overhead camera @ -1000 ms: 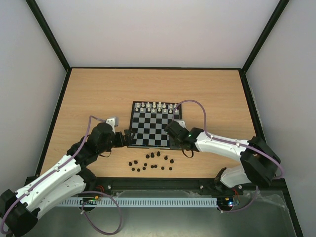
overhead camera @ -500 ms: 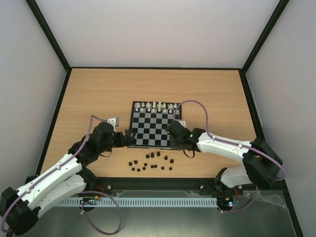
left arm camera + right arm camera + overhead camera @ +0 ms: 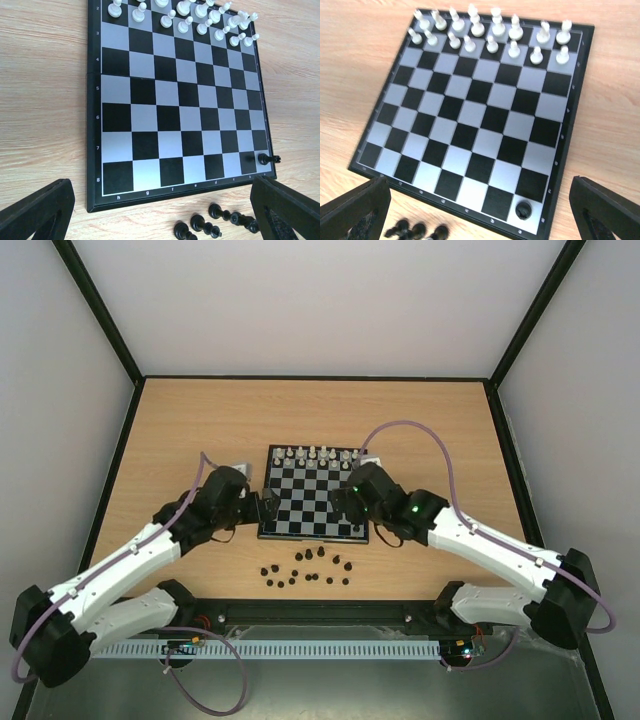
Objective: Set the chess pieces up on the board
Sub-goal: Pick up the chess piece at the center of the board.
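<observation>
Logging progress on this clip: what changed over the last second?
Both arms reached farther from their bases: left gripper along the board's left edge, right gripper over its right side, both open and empty. The loose black pieces before the board and the white pieces did not move.

Before me: the board (image 3: 180, 105) checkered black and pale grey, dark-bordered; white pieces (image 3: 492, 46), black chess pieces (image 3: 308, 555); my worktop (image 3: 200, 430) light woodgrain.
</observation>
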Controlling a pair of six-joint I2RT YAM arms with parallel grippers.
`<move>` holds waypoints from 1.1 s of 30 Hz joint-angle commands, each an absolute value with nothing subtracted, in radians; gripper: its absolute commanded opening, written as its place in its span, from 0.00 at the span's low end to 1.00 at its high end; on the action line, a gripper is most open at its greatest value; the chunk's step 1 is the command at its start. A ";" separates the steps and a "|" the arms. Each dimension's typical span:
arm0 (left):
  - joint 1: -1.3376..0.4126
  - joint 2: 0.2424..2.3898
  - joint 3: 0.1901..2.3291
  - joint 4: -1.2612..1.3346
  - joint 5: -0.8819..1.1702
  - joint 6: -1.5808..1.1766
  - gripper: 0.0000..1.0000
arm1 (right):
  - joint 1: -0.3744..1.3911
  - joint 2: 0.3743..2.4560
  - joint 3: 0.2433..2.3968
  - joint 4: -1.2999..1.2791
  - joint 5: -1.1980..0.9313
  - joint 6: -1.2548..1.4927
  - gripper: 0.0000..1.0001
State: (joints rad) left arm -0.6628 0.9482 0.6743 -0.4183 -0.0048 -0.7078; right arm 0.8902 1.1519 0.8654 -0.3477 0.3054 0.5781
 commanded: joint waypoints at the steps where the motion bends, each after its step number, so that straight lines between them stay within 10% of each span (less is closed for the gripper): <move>1: -0.667 1.018 0.767 -0.529 0.019 -0.729 0.99 | 0.887 1.199 1.015 -0.465 0.316 0.576 0.99; 21: -0.942 0.812 0.615 -0.505 0.006 -0.943 0.99 | 0.887 0.935 0.703 -0.401 0.284 0.700 0.99; 33: -1.288 0.856 0.534 -0.672 -0.453 -1.311 0.99 | 0.888 0.756 0.647 -0.431 0.194 0.719 0.99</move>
State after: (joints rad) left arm -1.2381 0.8654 0.5602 -0.5907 -0.2817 -1.1358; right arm 0.8894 0.8097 0.6746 -0.4042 0.2420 0.7074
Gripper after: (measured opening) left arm 0.988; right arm 0.986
